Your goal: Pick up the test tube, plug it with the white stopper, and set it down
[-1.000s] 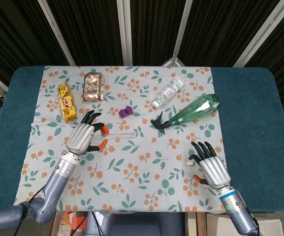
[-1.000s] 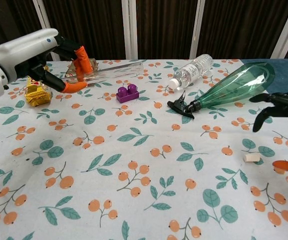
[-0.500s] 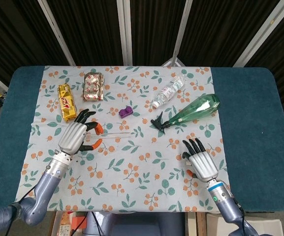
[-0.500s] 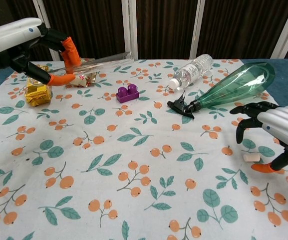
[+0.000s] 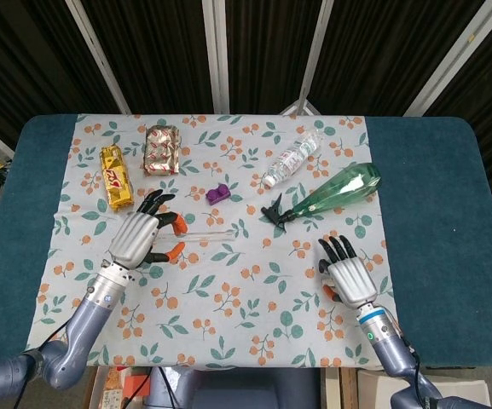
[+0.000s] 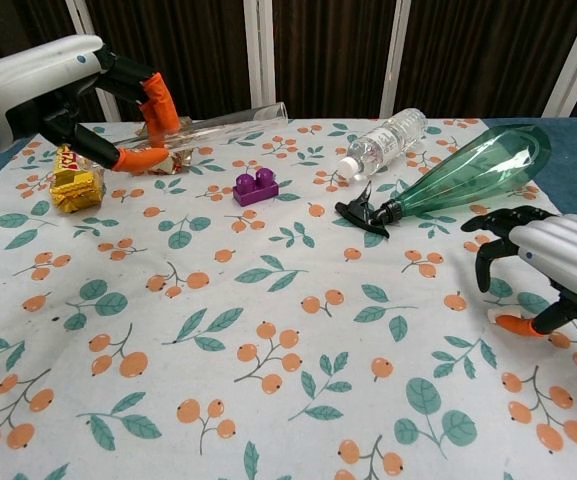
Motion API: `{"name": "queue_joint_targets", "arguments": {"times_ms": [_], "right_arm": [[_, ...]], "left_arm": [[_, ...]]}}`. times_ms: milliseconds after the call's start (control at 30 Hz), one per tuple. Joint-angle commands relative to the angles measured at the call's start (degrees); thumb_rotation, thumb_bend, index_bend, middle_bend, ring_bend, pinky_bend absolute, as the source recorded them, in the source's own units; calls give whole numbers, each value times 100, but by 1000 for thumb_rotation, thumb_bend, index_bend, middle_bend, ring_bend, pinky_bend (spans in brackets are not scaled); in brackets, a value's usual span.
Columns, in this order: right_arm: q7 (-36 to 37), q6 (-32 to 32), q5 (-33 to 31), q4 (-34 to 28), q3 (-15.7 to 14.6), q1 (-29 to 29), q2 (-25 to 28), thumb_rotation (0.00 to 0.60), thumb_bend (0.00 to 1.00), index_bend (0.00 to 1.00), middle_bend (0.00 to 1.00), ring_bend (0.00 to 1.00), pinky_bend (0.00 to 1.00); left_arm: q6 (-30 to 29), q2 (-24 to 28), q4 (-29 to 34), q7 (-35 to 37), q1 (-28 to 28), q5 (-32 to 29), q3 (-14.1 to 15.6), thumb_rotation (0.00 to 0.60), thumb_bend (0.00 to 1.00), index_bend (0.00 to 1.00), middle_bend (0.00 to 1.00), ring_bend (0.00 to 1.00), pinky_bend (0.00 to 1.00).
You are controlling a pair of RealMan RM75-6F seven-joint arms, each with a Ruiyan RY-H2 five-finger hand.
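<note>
The clear test tube (image 6: 228, 122) is off the cloth, lying nearly level with its open end pointing right. My left hand (image 6: 68, 92) pinches its left end between orange-tipped fingers; from the head view the test tube (image 5: 209, 232) sticks out to the right of that left hand (image 5: 138, 239). My right hand (image 6: 553, 262) arches over the cloth at the front right, fingers curved down and thumb tip touching the cloth. The white stopper lies where that thumb is and is mostly hidden in the chest view. In the head view my right hand (image 5: 349, 278) covers that spot.
A green spray bottle (image 5: 335, 189) lies just beyond my right hand, with a clear water bottle (image 5: 292, 158) further back. A purple block (image 5: 219, 194) sits near the tube's free end. A gold snack bar (image 5: 116, 177) and a foil pack (image 5: 161, 149) lie behind my left hand.
My right hand has moved left and forward and come down over the white stopper, which showed beside it before. My left hand still holds the tube up, shifted only slightly.
</note>
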State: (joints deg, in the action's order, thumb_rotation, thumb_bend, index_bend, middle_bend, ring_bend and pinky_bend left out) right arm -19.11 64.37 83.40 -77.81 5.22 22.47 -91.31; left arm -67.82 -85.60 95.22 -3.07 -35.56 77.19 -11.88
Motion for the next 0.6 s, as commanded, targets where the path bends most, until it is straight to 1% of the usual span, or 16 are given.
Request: {"name": "queue_joint_targets", "arguments": {"times_ms": [33,600], "right_arm": [[29,-12,-67,36,-8,0,-7,600,338,493,125,34,0],[-11,24,-261,106,-48,10,73,600,338,494,125,34,0]], "left_arm": [[-3,-26,-2,-21,-4,2,9,600,596,688,546,126,0],[-12,-124,30,-147,-24,-13,21,600,596,688,546,126,0]]}}
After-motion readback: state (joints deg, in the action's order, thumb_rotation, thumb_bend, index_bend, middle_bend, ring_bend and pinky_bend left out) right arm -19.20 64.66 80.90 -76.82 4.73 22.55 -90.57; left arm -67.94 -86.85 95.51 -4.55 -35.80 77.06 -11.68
